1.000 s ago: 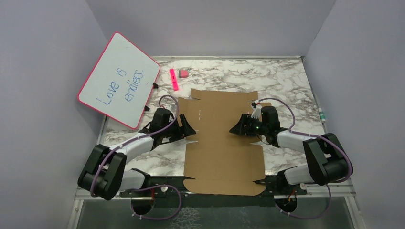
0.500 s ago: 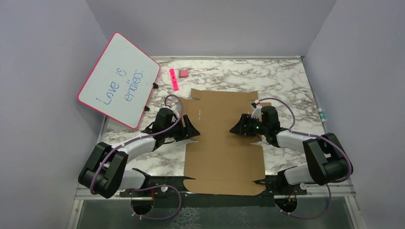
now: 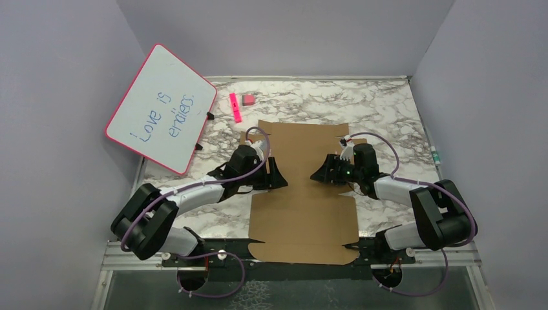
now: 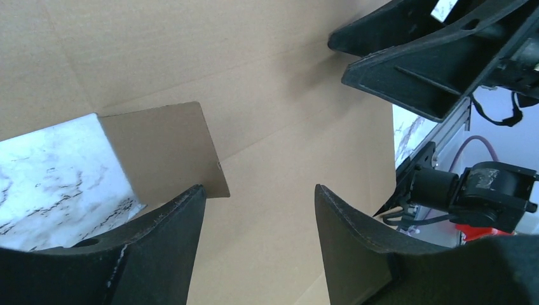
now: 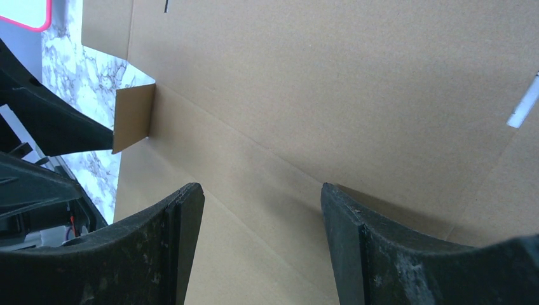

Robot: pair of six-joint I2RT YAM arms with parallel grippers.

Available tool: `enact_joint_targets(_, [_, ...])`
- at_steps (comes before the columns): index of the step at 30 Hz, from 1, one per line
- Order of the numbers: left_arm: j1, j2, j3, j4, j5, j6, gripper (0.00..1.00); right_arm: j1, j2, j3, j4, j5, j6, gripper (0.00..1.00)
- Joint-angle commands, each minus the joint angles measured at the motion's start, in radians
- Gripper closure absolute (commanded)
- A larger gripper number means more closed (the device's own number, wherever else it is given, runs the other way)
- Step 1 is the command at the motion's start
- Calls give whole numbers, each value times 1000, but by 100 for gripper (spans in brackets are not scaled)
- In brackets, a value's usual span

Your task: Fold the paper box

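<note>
With left gripper point(image 3: 279, 179) and right gripper point(image 3: 315, 175) both wide and empty above the box point(image 3: 302, 216), pinch the flap point(image 4: 162, 149) nearest the table's point(image 3: 388, 110) left edge, folding on its crease.

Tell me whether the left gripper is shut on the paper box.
No: the left gripper stands open, its fingers wide apart above the flat paper box, nothing clamped between them.

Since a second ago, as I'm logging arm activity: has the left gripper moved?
Yes. The left gripper moved right, away from the whiteboard, further over the paper box.
</note>
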Motion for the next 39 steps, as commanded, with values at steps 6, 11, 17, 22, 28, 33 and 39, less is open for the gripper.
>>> enact_joint_targets(6, [-3, -25, 101, -143, -113, 82, 28, 8, 15, -15, -56, 35, -8, 27])
enact_joint_targets(11, [107, -83, 174, -303, -115, 169, 25, 8, 12, -15, -56, 26, -11, 27])
enact_joint_targets(17, [293, -91, 295, -462, -76, 280, 23, 8, -33, 25, -92, -4, -21, 26])
enact_joint_targets(22, [398, 14, 459, -570, -64, 391, 22, 8, -57, 101, -139, 3, -52, 25])
enact_joint_targets(28, [445, 217, 638, -633, -9, 473, 24, 8, -44, 164, -156, 18, -78, 25])
enact_joint_targets(33, [454, 369, 737, -669, -2, 517, 27, 8, -57, 175, -150, 18, -93, 25])
enact_joint_targets(39, [461, 517, 807, -669, -10, 535, 31, 8, -74, 173, -134, 5, -102, 24])
